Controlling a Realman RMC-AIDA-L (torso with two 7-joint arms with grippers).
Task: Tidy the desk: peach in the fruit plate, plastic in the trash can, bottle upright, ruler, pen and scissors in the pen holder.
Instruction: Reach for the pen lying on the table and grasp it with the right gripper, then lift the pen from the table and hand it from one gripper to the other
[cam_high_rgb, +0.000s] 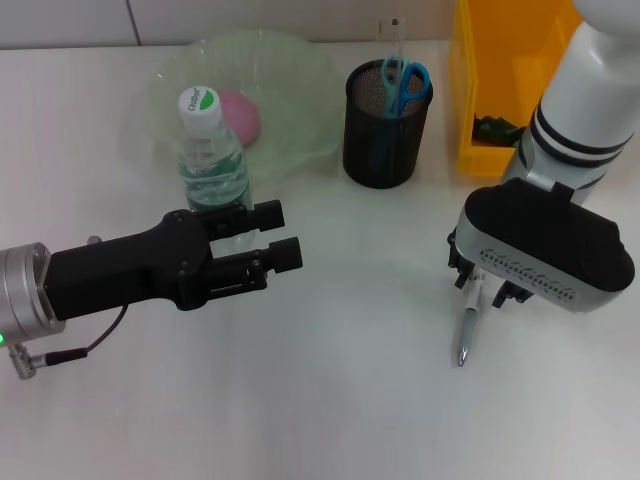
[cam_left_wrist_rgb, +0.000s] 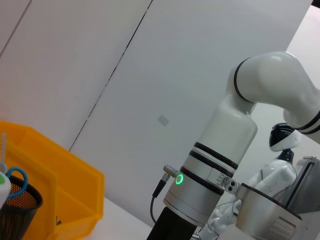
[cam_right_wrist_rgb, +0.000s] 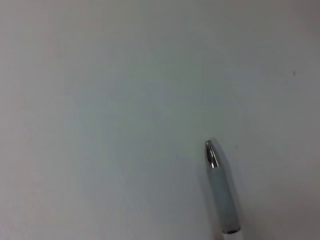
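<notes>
The white desk (cam_high_rgb: 330, 400) fills the head view. At the upper right of the frame stands a yellow bin (cam_high_rgb: 505, 80), with something dark lying in its bottom. At the upper left sits a pale green fruit plate (cam_high_rgb: 290, 85) holding a pink peach (cam_high_rgb: 243, 114). The right arm comes down from the upper right, and the right gripper (cam_high_rgb: 487, 287) hangs at middle right over the desk; its jaws are part open around the back end of a pen (cam_high_rgb: 467, 328), not yet gripped, which lies flat on the surface, as the right wrist view also shows. The left arm reaches in from the left edge, and the left gripper (cam_high_rgb: 278, 234) lies level at centre left with its jaws released, holding nothing. Just behind it a clear bottle (cam_high_rgb: 211, 150) with a white cap stands upright in front of the plate. A black mesh pen holder (cam_high_rgb: 386, 125) stands between plate and bin at top centre; blue-handled scissors (cam_high_rgb: 403, 82) and a thin clear ruler (cam_high_rgb: 396, 45) stick up out of it.
</notes>
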